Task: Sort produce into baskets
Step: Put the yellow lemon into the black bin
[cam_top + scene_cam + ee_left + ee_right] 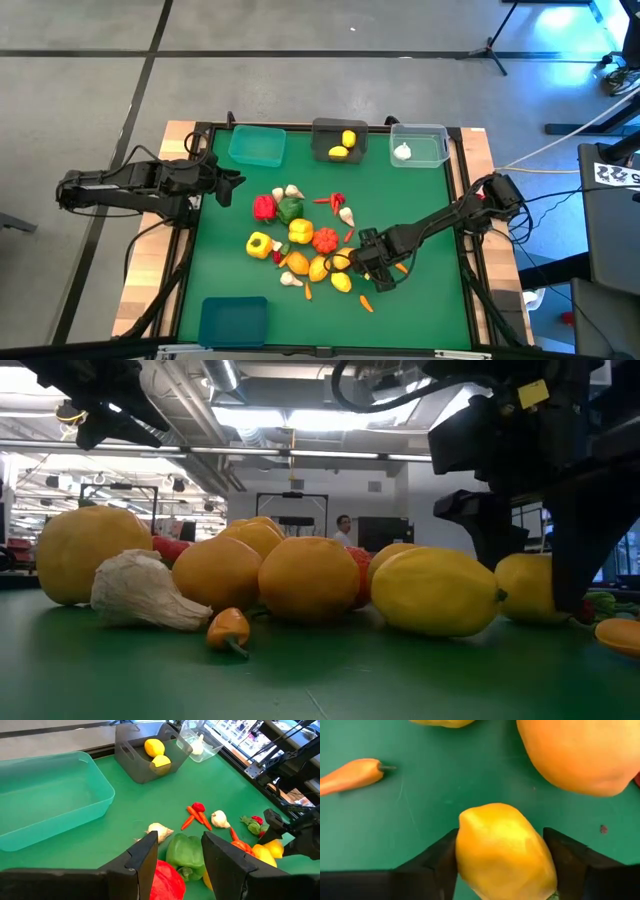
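The produce lies in a heap mid-table [300, 245]: red, green and yellow peppers, oranges, lemons, garlic, chillies and carrots. My right gripper [358, 262] stands low at the heap's right side, closing on a yellow lemon [502, 852]. My left gripper [235, 185] is open and empty, left of the heap; a green pepper [185, 854] and a red pepper [162, 880] show beyond its fingers [145, 857]. The teal basket [257, 146] is empty. The dark grey basket [339, 140] holds two lemons, and the clear basket [418, 145] holds a garlic bulb. My right gripper has the lemon's two long sides [462, 855] between its two fingers, slanting down from the table's right side. The lemon's pointed end sticks out past the fingertips. In the low view the lemon [528, 588] sits at table height; whether it rests on the mat I cannot tell.
An opaque blue basket [232, 320] stands at the near left corner. An orange [580, 755] and a small orange carrot [350, 775] lie close ahead of the lemon between my right gripper's fingers. Another lemon [435, 592] and several oranges [308, 580] crowd the heap's near side.
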`<state>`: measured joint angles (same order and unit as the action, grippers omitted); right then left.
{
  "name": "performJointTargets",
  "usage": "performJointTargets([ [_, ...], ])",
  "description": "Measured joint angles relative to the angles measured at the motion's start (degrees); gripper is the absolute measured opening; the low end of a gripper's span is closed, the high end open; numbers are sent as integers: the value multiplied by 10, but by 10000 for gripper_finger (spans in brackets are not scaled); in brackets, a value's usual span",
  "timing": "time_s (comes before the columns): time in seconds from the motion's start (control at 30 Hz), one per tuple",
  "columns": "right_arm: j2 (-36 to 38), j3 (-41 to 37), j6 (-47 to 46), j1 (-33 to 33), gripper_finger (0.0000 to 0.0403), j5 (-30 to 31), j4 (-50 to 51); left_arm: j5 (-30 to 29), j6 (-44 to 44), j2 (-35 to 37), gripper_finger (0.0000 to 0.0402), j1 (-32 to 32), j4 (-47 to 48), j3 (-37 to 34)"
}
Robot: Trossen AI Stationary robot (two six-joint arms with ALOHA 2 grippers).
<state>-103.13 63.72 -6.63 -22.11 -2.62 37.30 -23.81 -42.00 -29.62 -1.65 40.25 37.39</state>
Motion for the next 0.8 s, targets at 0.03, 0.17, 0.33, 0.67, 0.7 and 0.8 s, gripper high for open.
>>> performJointTargets([
  [0.03, 0, 0, -5, 0, 213, 0, 0, 0, 0, 0, 151, 0, 0, 0],
  [0.17, 0, 0, -22, 0, 210, 0, 0, 0, 0, 0, 151, 0, 0, 0],
  [0.33, 0, 4, -56, 2, 221, 1, 3, 0, 0, 0, 151, 0, 0, 0],
  [0.67, 0, 67, -19, 77, 212, 21, 63, 0, 1, 0, 151, 0, 3, 0],
  [0.7, 2, 74, -6, 90, 214, 21, 78, 0, 1, 0, 151, 0, 4, 0],
  [0.8, 10, 104, 32, 135, 217, 22, 107, 0, 1, 0, 151, 0, 14, 0],
])
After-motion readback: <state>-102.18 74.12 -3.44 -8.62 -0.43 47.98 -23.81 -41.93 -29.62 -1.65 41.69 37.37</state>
